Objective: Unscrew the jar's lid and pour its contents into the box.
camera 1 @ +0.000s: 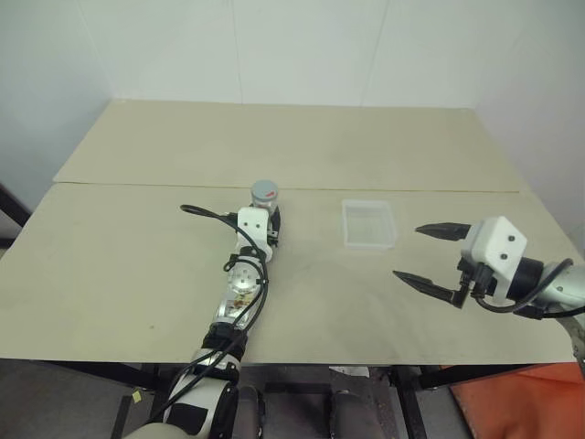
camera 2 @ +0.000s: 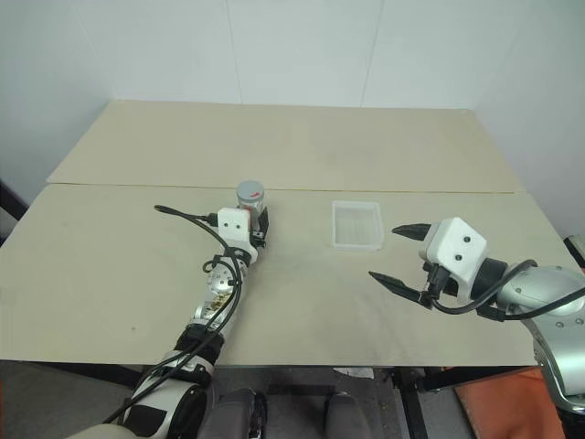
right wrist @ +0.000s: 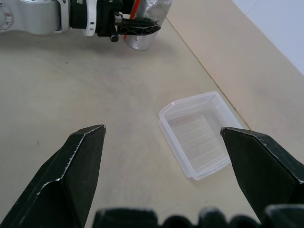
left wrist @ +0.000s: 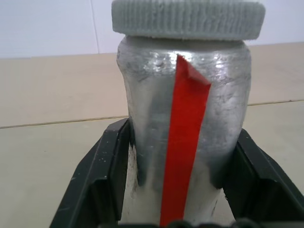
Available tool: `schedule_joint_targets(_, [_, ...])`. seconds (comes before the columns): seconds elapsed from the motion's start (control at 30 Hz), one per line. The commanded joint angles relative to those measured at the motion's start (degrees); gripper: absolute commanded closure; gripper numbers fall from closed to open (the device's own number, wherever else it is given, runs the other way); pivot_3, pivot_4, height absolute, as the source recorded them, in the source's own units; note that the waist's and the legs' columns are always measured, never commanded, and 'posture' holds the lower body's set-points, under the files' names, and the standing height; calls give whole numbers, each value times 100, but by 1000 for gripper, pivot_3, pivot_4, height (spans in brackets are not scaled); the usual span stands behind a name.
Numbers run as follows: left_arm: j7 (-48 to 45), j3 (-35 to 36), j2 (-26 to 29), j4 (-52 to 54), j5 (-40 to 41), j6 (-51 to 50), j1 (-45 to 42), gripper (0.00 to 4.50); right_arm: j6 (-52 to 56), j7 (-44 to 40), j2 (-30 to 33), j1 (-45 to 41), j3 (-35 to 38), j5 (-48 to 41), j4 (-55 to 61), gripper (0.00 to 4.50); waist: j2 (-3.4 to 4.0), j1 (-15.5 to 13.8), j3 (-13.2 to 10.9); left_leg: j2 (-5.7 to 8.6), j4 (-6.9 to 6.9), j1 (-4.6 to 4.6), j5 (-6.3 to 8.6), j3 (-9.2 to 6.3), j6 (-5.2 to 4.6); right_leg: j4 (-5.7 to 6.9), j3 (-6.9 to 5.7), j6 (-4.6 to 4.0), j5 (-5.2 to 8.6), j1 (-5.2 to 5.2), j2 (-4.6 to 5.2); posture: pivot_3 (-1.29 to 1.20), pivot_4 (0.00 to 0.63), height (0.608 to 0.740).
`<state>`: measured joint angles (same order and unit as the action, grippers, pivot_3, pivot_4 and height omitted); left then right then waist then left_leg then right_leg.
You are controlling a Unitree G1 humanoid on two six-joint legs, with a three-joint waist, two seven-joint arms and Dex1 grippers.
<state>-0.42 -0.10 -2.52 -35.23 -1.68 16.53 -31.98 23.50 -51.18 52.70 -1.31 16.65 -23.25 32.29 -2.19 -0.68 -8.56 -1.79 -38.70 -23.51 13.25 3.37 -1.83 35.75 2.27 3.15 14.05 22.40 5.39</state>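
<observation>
- Left gripper [camera 1: 266, 222] closed around the jar [camera 1: 264, 197], one black finger [left wrist: 102, 175] pressed against each side of the jar's lower body, as seen from the left wrist.
- Jar upright on the table [camera 1: 137, 265], near its middle, just this side of the seam between the two tabletop boards.
- Lid [left wrist: 188, 19] on top of the jar, grey and ribbed round its edge, slightly wider than the silvery body beneath.
- Red stripe [left wrist: 185, 142] down the jar's side, facing the left wrist camera, its upper end peeled into a small pointed flap.
- Contents hidden inside the closed jar; impossible to tell anything about them.
- Box [camera 1: 369, 223] of clear plastic flat on the table, to the right of the jar and well apart from it, open side up, with nothing visible inside.
- Right gripper [camera 1: 425, 255] held above the table near its right front edge, fingers spread wide, nothing between them.
- From the right wrist, box [right wrist: 199, 134] framed between the two spread black fingers [right wrist: 66, 175], with the left gripper and the jar farther off beyond it.
- Right gripper clear of the box, not touching it.
</observation>
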Motion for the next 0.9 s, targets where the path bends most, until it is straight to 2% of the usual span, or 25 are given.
schedule_joint_targets(0.03, [-698, -146, 27, 713, 349, 8, -35, 2325, 153, 218, 12, -186, 164, -92, 297, 0, -1, 2, -1, 0, 0, -2, 0, 1, 0, 0, 0, 0, 0, 1, 0, 0, 150, 740])
schedule_joint_targets(0.23, [-1854, -312, 262, 2244, 1181, -1389, 146, 2439, 937, 1073, -555, -1180, -391, -463, 606, 0, 0, 31, -1, -4, 1, -1, 0, -1, 0, 2, 1, -1, 0, 4, -3, 0, 150, 740])
schedule_joint_targets(0.5, [-3619, -830, 1422, 3660, 1908, -3567, -82, 2439, 1694, 2182, -1682, -2078, -1166, -519, 725, 0, -1, 73, -3, -2, 0, -10, 0, -4, 0, 7, 1, -1, 0, 13, -3, 0, 150, 740])
schedule_joint_targets(0.7, [-4422, -1051, 1780, 3827, 1953, -3490, -235, 2439, 1979, 3115, -2603, -2509, -1707, -244, 709, 0, 1, 59, -3, -2, -2, -27, -1, -3, 0, 14, 2, -2, 0, 35, -4, 0, 150, 740])
schedule_joint_targets(0.9, [-4516, -1053, 1695, 3720, 1865, -3262, -214, 2439, 2164, 3471, -3033, -2510, -1784, -235, 705, 0, 2, 60, -2, -3, -6, -54, -1, -1, 0, 22, 4, -2, 0, 65, -4, 0, 150, 740])
